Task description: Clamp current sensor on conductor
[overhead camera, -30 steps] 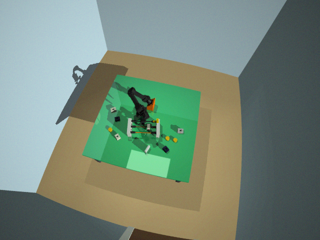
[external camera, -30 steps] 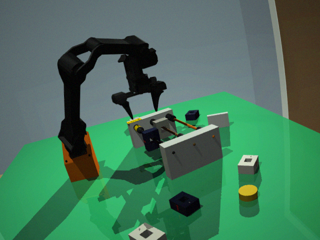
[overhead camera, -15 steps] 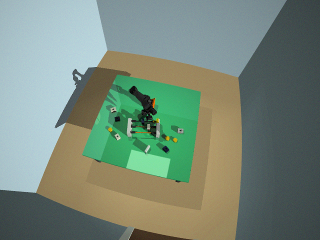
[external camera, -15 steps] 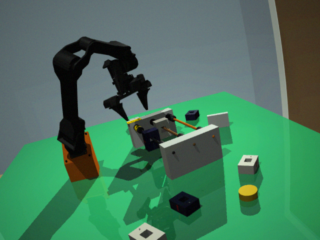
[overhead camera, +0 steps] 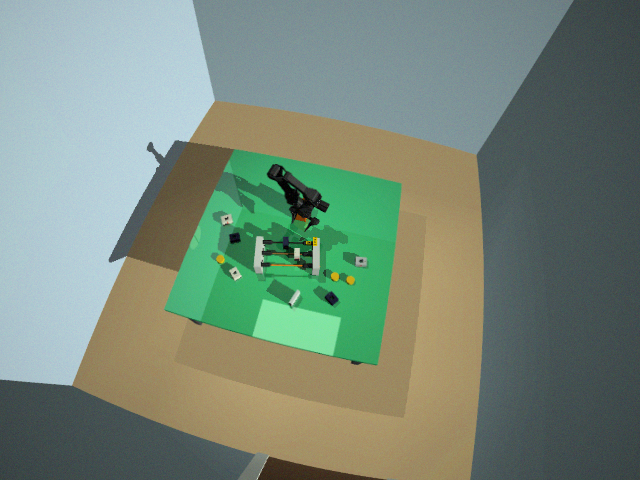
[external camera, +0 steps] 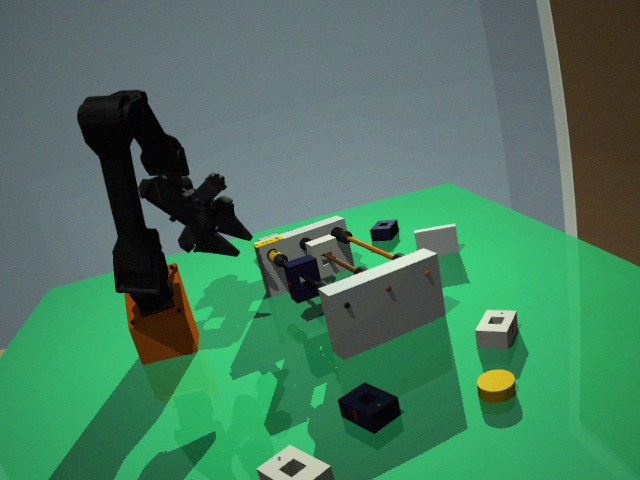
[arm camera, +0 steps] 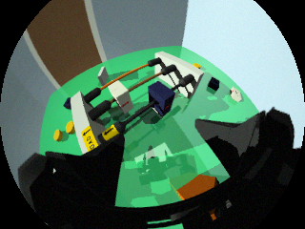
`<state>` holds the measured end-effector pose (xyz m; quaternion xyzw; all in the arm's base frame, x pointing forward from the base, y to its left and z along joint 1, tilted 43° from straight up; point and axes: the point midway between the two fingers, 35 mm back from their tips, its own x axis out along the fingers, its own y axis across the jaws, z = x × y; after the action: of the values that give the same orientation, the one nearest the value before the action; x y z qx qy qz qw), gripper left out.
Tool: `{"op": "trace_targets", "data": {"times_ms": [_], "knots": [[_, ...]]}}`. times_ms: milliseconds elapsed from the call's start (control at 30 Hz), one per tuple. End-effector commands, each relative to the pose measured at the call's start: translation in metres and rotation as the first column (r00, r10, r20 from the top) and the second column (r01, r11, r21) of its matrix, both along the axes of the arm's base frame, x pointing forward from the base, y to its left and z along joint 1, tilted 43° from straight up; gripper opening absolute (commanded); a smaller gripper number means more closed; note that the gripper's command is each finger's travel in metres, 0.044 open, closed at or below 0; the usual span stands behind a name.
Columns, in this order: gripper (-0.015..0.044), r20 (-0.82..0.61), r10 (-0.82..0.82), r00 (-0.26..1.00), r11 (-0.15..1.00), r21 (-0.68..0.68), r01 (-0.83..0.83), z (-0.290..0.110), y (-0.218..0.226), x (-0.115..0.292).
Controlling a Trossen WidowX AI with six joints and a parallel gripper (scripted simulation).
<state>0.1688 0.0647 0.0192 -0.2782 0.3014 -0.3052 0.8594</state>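
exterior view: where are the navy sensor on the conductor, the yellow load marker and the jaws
navy sensor [external camera: 301, 277], exterior view, on its front face
yellow load marker [external camera: 276, 256], exterior view, on the yellow collar at the conductor's end
gripper [external camera: 243, 244], exterior view, midway between the tips of its open jaws

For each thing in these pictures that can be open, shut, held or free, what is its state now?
Black parallel-jaw gripper: open, holding nothing.
Dark blue square sensor: closed around the black conductor, beside the yellow marker.
White square sensor: sitting on the middle conductor.
Dark blue square block: lying free on the green table.
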Motion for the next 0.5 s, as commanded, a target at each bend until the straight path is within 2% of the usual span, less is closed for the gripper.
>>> {"op": "trace_targets", "data": {"times_ms": [0, 367, 467], "knots": [[0.0440, 0.004, -0.007, 1.000, 1.000, 0.013, 0.006, 0.000, 0.002, 0.001], [0.0440, 0.005, -0.020, 1.000, 1.000, 0.021, 0.019, 0.000, 0.003, 0.002], [0.0440, 0.020, -0.202, 0.979, 0.971, 0.133, 0.198, 0.003, 0.007, 0.016]]}}
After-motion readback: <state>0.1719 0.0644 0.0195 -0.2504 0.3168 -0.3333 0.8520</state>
